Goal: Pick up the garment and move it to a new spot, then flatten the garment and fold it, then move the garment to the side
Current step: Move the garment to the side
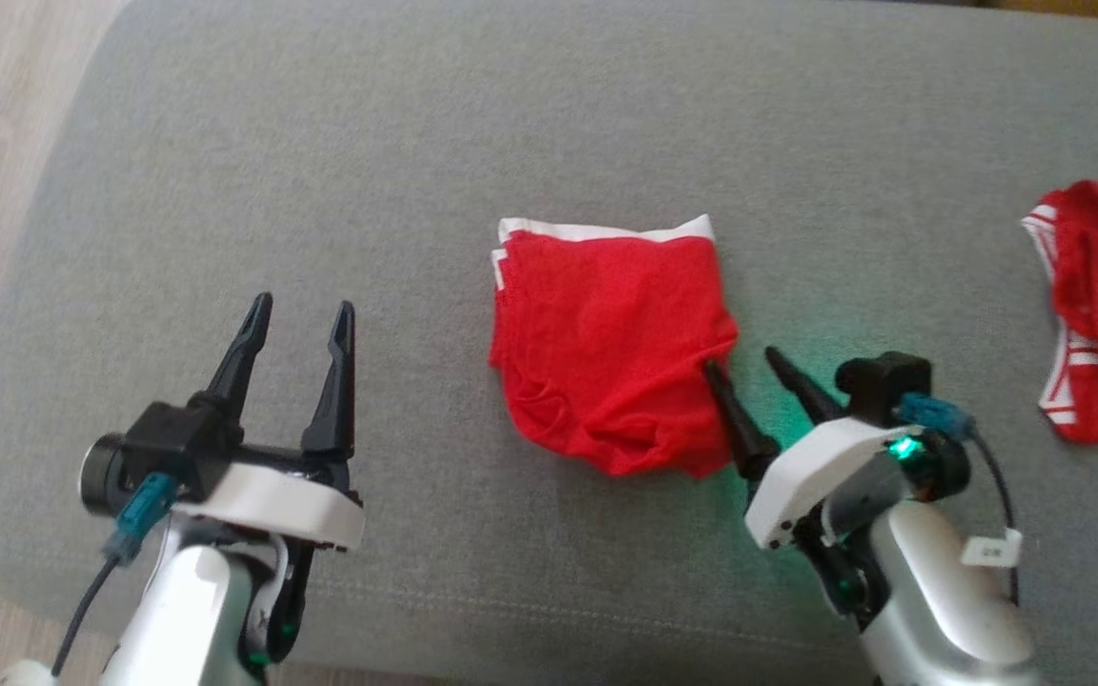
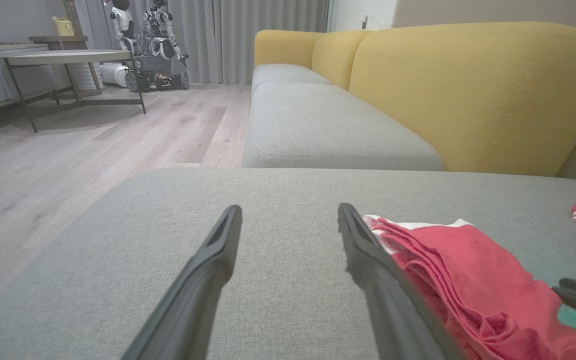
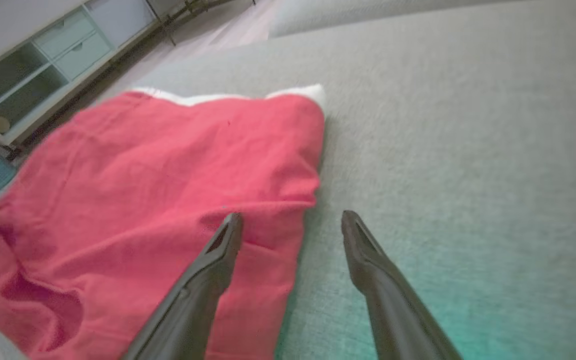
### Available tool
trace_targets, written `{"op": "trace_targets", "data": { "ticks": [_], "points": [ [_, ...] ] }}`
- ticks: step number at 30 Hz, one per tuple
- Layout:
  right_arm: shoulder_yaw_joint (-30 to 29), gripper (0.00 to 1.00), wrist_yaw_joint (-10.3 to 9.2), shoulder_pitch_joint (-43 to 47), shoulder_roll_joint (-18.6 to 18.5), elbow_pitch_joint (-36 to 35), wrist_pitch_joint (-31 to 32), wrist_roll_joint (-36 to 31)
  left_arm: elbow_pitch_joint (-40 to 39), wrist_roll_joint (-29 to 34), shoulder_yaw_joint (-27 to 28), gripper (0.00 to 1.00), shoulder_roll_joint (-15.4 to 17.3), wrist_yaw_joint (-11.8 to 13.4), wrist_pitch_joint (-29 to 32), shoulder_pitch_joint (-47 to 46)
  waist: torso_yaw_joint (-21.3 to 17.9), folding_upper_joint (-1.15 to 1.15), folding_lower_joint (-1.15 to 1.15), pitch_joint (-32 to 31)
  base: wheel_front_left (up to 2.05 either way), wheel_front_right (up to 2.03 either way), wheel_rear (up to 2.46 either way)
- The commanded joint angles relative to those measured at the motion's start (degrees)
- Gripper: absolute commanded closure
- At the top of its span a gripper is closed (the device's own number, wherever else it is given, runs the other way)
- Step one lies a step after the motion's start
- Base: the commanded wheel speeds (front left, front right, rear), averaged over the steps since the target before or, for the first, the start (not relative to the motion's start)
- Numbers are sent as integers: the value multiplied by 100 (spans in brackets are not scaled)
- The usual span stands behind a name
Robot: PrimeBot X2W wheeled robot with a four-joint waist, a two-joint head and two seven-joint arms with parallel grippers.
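A folded red garment (image 1: 606, 343) with a white edge lies in the middle of the grey cushion (image 1: 511, 124); it also appears as the red garment (image 2: 468, 280) in the left wrist view and the red garment (image 3: 143, 190) in the right wrist view. My right gripper (image 1: 742, 359) is open at the garment's lower right edge, its left finger over the cloth and its right finger over bare cushion, gripping nothing. My left gripper (image 1: 303, 306) stands open and empty well to the garment's left.
A second red and white garment (image 1: 1097, 305) lies at the cushion's right edge. A yellow-backed sofa (image 2: 468, 90) runs beyond, with wood floor (image 2: 68, 150), a table and a parked robot to the left.
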Motion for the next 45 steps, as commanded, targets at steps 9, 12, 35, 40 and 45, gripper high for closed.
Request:
{"op": "trace_targets", "data": {
  "ticks": [9, 12, 35, 40, 45],
  "points": [
    [918, 100, -4, -490, -8, 910, 314, 730, 26, 16, 311, 0, 27, -35, -127, -374, 60, 0, -1, 156, 0, 0, 0],
    [1018, 100, -4, -528, -8, 969, 282, 769, 31, 25, 338, 0, 30, -30, -132, -376, 14, 0, -1, 146, 0, 0, 0],
    [-662, 100, -4, -1568, -1236, -177, 367, -532, -345, 149, 342, 0, 240, -85, -88, -551, -1513, 0, -1, 595, 0, 0, 0],
    [-1126, 100, -4, -1828, -1836, -332, 699, -563, -388, 164, 279, 0, 256, -121, -59, -699, -1598, 0, -1, 811, 0, 0, 0],
    [-1606, 100, -4, -1902, -2251, -189, 1024, -420, -416, 185, 225, 0, 254, -140, -63, -833, -1577, 0, -1, 966, 0, 0, 0]
  ]
}}
